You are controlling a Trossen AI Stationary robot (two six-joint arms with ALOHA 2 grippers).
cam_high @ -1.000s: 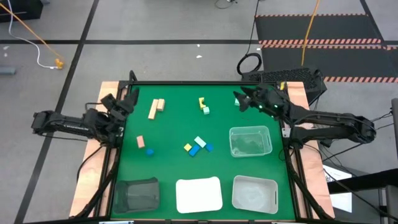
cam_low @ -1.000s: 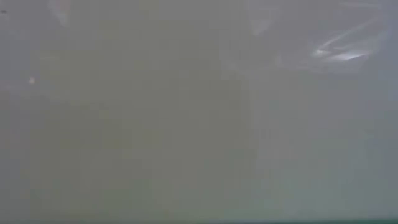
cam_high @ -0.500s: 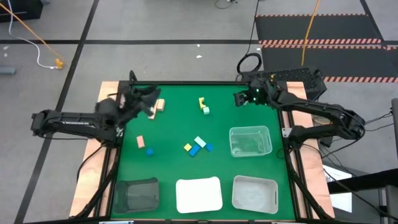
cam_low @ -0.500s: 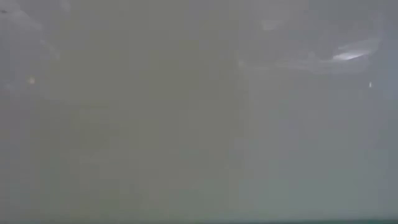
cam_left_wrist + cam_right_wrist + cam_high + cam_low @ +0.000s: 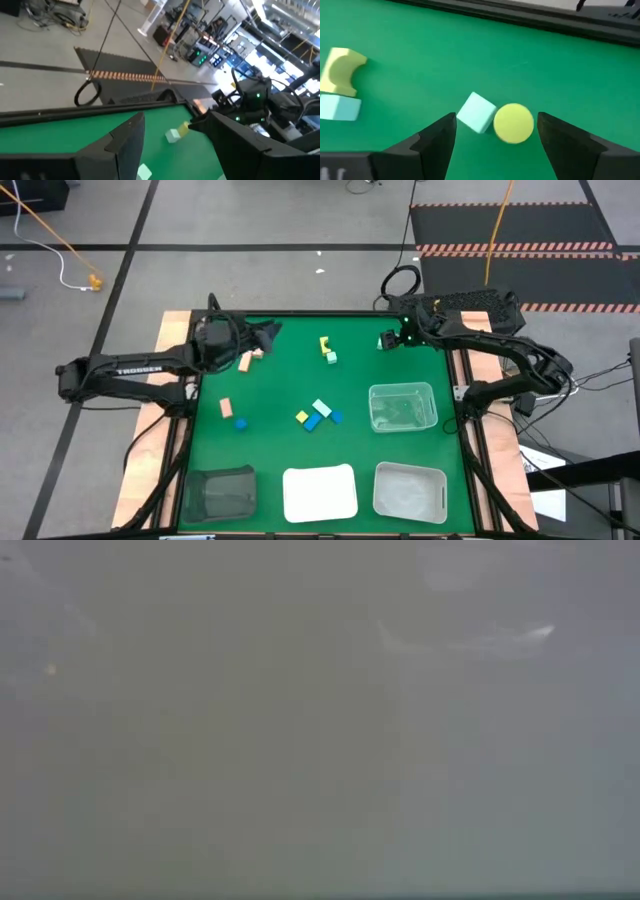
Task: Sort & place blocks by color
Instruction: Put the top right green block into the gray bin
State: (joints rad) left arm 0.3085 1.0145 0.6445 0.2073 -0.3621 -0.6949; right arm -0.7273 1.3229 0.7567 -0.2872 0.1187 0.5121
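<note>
Small blocks lie on the green table (image 5: 280, 385). Tan bars (image 5: 248, 358) sit near the far left, with a tan block (image 5: 225, 408) and a blue one (image 5: 241, 423) nearer. Yellow, blue and mint blocks cluster in the middle (image 5: 318, 416). A yellow arch (image 5: 325, 343) and a mint block (image 5: 331, 358) lie farther back. My left gripper (image 5: 265, 332) hovers open just beyond the tan bars. My right gripper (image 5: 496, 117) is open at the far right, its fingers on either side of a mint cube (image 5: 476, 119) and a yellow cylinder (image 5: 514, 122), touching neither.
A clear bin (image 5: 402, 406) stands right of the middle. Along the near edge are a dark bin (image 5: 221, 492), a white tray (image 5: 320, 492) and a pale bin (image 5: 409, 490). A raised black rim (image 5: 300, 314) runs along the far edge. The low view shows only grey haze.
My left gripper has swung from the table's left edge toward the far edge and rightward, passing over the tan bars. My right arm's wrist has drawn toward the far edge while its gripper stays near the far right corner. No block has moved.
</note>
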